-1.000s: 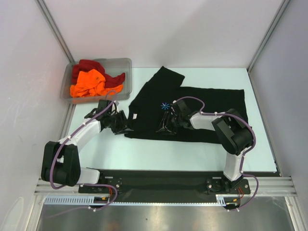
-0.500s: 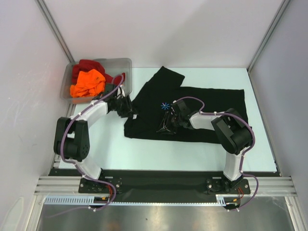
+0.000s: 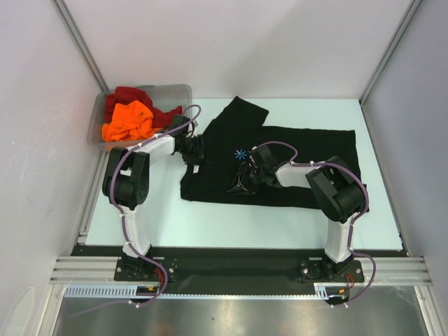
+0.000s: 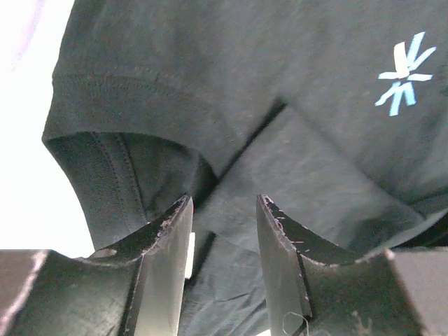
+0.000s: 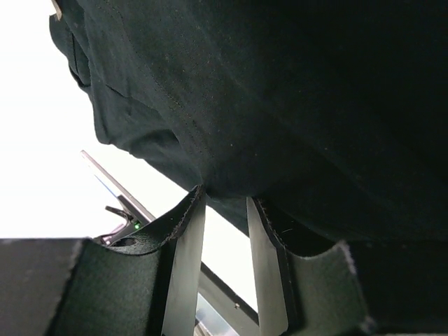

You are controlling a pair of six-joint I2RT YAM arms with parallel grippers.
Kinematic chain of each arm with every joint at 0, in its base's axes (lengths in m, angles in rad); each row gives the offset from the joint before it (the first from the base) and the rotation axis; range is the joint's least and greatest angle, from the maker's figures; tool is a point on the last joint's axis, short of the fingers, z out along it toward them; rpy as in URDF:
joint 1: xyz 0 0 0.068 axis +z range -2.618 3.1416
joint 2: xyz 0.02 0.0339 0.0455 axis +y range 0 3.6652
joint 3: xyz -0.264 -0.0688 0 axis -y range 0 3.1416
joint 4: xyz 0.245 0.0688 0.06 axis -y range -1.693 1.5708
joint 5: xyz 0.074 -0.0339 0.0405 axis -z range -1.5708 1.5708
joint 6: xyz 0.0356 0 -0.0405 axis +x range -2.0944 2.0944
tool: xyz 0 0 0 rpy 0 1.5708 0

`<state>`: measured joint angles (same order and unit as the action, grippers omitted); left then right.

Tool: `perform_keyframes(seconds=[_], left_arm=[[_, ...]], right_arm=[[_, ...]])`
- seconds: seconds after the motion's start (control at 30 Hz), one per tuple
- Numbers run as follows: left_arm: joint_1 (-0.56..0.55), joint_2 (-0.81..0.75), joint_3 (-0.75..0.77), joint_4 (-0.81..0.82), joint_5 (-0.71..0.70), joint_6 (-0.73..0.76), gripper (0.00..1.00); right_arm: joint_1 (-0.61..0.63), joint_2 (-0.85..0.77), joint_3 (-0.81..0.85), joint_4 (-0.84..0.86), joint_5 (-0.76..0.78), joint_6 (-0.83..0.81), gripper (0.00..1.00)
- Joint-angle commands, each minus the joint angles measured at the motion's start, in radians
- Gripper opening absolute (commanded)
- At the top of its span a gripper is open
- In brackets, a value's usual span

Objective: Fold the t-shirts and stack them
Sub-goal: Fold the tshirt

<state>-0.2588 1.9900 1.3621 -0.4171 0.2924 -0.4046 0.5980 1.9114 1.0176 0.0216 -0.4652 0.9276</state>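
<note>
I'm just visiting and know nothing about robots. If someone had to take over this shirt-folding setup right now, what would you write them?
Left gripper: open, low over the black t-shirt, holding nothing.
Right gripper: closing, holding nothing yet, low over the black t-shirt, just on the near side of its starburst mark.
Black t-shirt: lying on the table, partly bunched, not folded.
Orange t-shirt and dark red t-shirt: crumpled in the clear bin at the far left.
Done: nothing folded or stacked yet.
Left: fold all three shirts and stack them.
</note>
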Motion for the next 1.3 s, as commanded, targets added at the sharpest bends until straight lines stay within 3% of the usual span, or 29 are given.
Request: perform_keyframes(seconds=[0.0,0.57,0.93,1.1,1.27], left_arm=[[-0.003,0.012,0.037,-0.012,-0.019,0.049,0.47],[-0.014,0.058,0.077,-0.034,0.017,0.044,0.43],[-0.014,0.066,0.121,-0.097,0.022,0.058,0.22],[-0.014,0.052,0.133,-0.11,0.019,0.049,0.17],[-0.014,0.05,0.155,-0.143,0.016,0.053,0.05]], right_arm=[[-0.006,0.023,0.022,0.02,-0.004,0.001,0.36],[-0.014,0.04,0.018,0.04,-0.015,0.017,0.34],[-0.03,0.034,-0.001,0.051,-0.015,0.023,0.31],[-0.03,0.043,0.007,0.066,-0.027,0.036,0.29],[-0.03,0.04,0.015,0.064,-0.033,0.034,0.08]])
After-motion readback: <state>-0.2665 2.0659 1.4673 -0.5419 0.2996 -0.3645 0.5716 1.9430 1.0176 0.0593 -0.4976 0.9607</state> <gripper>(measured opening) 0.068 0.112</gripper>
